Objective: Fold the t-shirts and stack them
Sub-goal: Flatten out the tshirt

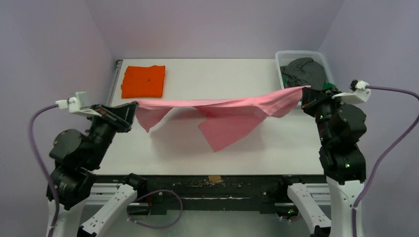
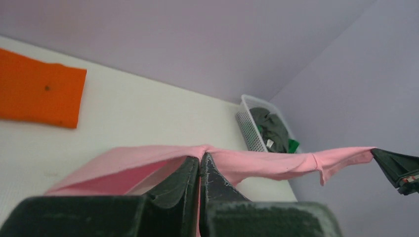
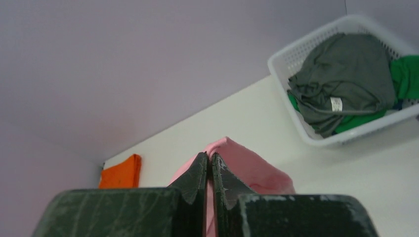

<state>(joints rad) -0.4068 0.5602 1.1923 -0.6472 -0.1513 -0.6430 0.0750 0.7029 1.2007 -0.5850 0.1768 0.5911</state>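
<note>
white table, pink t-shirt clamped taut between left end effector and right end effector

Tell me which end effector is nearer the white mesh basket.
Right. The right end effector holds the pink t-shirt just in front of the basket; the left end effector holds its other end far left, near the orange t-shirt.

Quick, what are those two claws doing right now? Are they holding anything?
The left gripper is shut on the pink shirt.
The right gripper is shut on the same shirt's other end.
</note>
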